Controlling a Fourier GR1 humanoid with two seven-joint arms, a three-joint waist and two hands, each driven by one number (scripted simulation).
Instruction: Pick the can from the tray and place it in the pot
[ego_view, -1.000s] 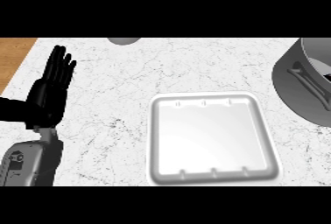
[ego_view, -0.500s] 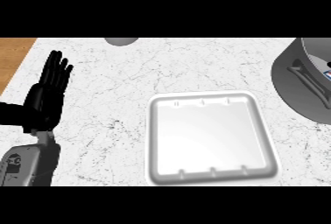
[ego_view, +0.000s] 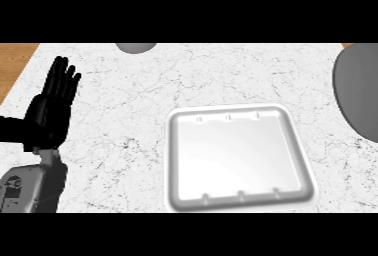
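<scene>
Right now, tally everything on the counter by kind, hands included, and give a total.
Trays: 1
Pots: 1, cut off at the right edge
Grey things cut off at the top edge: 1
Hands: 1, the left, open
Cans: 0 in view
Total: 4

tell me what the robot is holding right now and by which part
Nothing is held. The black left hand rests open, fingers straight, at the view's left, apart from the white rectangular tray. The right hand is out of view.

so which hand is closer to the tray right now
Left. The left hand rests open, fingers up, at the view's left edge, apart from the tray across bare counter. The right hand is not in view, so only the left can be placed.
</scene>
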